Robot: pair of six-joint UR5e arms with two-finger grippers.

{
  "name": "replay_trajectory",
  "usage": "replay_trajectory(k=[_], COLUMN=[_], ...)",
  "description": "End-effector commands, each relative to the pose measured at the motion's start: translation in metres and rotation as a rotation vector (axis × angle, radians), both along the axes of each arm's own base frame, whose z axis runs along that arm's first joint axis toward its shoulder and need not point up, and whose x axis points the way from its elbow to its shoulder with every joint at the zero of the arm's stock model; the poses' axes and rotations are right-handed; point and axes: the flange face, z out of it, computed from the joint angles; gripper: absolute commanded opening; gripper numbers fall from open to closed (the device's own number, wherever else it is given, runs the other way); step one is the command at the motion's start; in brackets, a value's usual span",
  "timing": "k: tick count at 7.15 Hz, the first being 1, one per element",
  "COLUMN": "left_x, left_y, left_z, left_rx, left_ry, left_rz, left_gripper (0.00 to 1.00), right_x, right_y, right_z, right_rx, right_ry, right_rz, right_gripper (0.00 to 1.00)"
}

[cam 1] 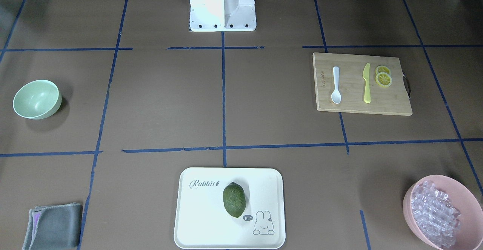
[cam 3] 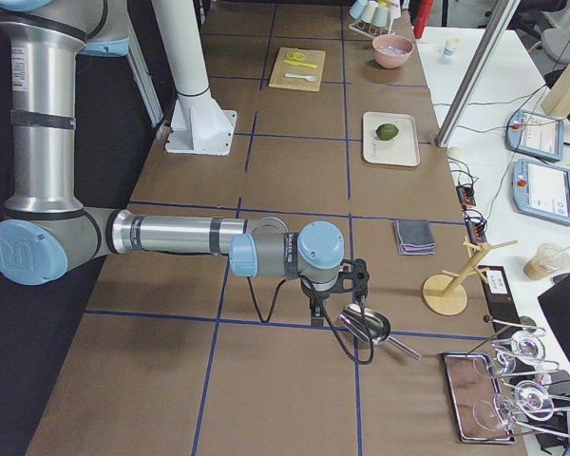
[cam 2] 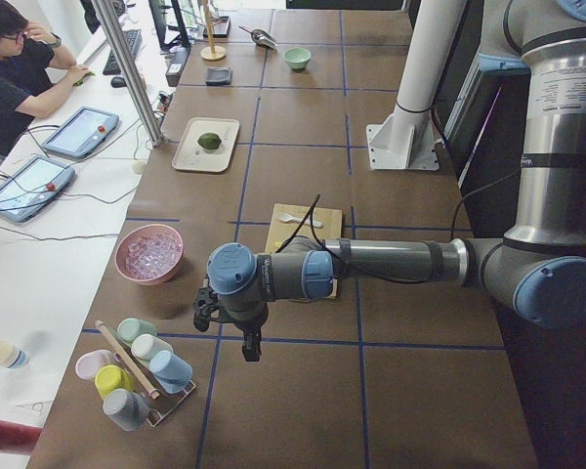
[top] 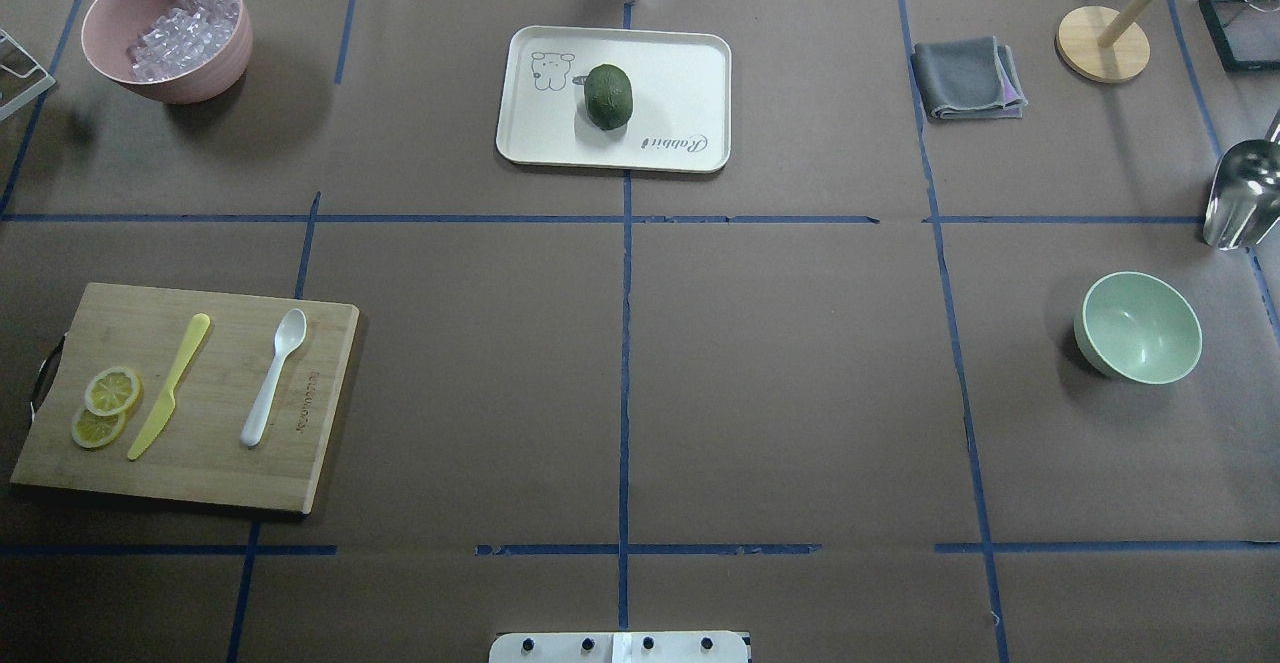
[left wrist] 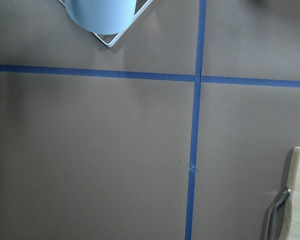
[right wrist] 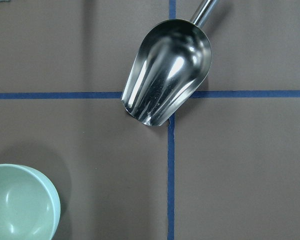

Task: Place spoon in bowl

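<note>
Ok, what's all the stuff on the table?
cutting board: one, wooden, robot's left side
spoon: one, white, on cutting board
lemon slices: two, yellow, overlapping, on cutting board
knife: one, yellow, between spoon and lemon slices
bowl: one, mint green, empty, robot's right side
scoop: one, shiny metal, near bowl
tray: one, cream, far middle
green fruit: one, on tray
pink bowl: one, holds clear cubes, far left
cloth: one, grey, far right
left gripper: one, dark, hovering beyond cutting board
right gripper: one, dark, hovering near scoop

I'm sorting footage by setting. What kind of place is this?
Probably a robotics lab workstation: a table gridded with blue tape, an operator beside tablets, and the robot's left arm reaching over the table.
</note>
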Motion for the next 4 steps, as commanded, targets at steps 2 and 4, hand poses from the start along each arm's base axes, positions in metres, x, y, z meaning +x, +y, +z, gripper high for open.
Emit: replay_trajectory(k=[2,4], left_x=[0.0000,0.0000], left_y=[-0.0006,-0.0007], left_z=[-0.0006,-0.0014], left_rx=[0.001,0.001], left_ry=[0.000,0.000], left_rz=[-0.001,-0.002], left_gripper=[1.00,1.00], right_x=[0.0000,0.0000], right_y=[0.0015,0.0008], right_z=[0.0006,-0.0001], right_rx=[0.000,-0.003], right_ry=[0.000,-0.001], right_rz=[0.003,0.007], right_gripper=[1.00,1.00])
